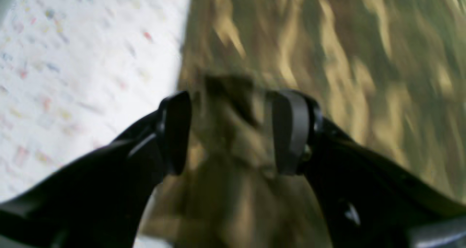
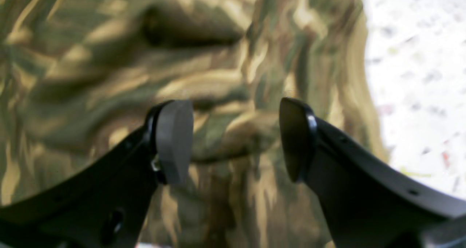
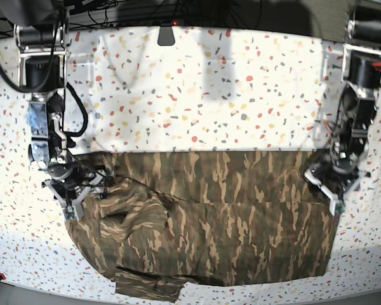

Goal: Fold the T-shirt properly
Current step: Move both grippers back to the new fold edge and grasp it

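The camouflage T-shirt [image 3: 228, 210] lies across the near half of the table, flat on the right and rumpled at its left end, with one corner hanging toward the front edge. My left gripper [image 3: 330, 184] sits at the shirt's right edge. In the left wrist view my left gripper [image 1: 233, 131] stands open over the T-shirt [image 1: 364, 58], right at its border. My right gripper [image 3: 75, 194] is at the shirt's wrinkled left end. In the right wrist view my right gripper [image 2: 236, 138] stands open above a fold of the T-shirt [image 2: 109, 58].
The white speckled table [image 3: 209, 95] runs bare behind the shirt. A small black mount [image 3: 166, 35] and cables sit along the back edge. The table's front edge [image 3: 51, 286] lies just below the shirt.
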